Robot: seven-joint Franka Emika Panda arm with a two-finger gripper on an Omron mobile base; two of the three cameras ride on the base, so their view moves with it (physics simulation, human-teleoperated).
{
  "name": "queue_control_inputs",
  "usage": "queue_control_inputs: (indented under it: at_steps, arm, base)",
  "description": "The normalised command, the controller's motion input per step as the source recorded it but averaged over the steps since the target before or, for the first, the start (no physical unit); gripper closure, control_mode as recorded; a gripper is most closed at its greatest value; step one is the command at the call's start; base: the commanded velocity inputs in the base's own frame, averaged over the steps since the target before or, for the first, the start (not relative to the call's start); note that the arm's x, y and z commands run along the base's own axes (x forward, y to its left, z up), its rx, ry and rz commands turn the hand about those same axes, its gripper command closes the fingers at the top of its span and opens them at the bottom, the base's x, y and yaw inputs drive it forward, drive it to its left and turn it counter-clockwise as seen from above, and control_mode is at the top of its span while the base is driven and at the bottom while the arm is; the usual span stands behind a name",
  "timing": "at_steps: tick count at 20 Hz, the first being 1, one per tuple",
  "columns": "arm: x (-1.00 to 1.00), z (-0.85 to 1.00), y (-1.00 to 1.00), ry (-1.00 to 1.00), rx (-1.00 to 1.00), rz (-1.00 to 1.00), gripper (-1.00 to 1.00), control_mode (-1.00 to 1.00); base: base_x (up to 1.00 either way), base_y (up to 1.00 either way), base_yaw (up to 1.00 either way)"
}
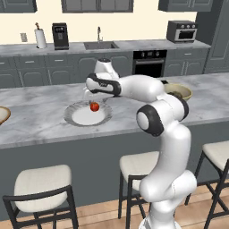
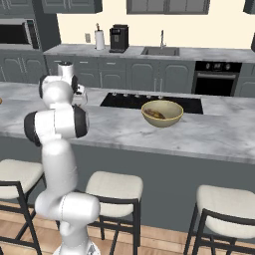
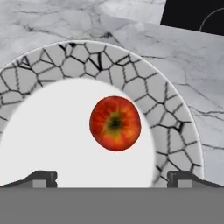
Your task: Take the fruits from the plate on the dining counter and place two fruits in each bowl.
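A red apple (image 3: 115,123) lies alone on the white centre of the grey-rimmed plate (image 3: 131,74), right of its middle in the hand view. The plate (image 1: 76,117) sits on the marble dining counter (image 1: 40,107), with the apple (image 1: 94,107) towards its far side. My gripper (image 1: 89,95) hangs just above the plate, pointing down. It is open (image 3: 113,178), fingertips (image 3: 43,177) wide apart, and the apple lies ahead of them, untouched. One tan bowl (image 2: 162,113) stands further right on the counter with something small and dark inside. A second bowl's edge (image 1: 2,114) shows at the far left.
A black cooktop (image 2: 149,102) is set into the counter behind the right bowl. Cushioned stools (image 1: 42,183) line the counter's near side. Behind it, the wall counter carries a sink (image 1: 100,45), a coffee machine (image 1: 60,36) and a paper towel roll (image 1: 40,38).
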Motion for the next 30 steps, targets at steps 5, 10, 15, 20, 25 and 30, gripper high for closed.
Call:
queue_control_inputs:
  at_steps: [5, 10, 15, 20, 25, 30]
  arm:
    - [0.18, -0.37, 0.07, 0.00, -0.01, 0.01, -1.00, -1.00]
    - [0.11, -0.29, 0.00, 0.00, 0.00, 0.03, -1.00, -1.00]
    - [0.18, -0.19, 0.00, 0.00, 0.00, 0.02, -1.00, -1.00]
    - [0.15, -0.18, 0.03, 0.00, 0.00, 0.01, 1.00, -1.00]
    - [-0.04, 0.08, -0.10, -0.01, 0.00, 0.00, 1.00, -1.00]
    - [-0.44, 0.43, -0.60, 0.00, 0.00, -0.08, 1.00, -1.00]
  base:
    - [0.00, 0.00, 0.00]
    - [0.00, 0.00, 0.00]
    - [0.00, 0.00, 0.00]
    - [0.00, 0.00, 0.00]
    - [0.00, 0.00, 0.00]
    - [0.00, 0.00, 0.00]
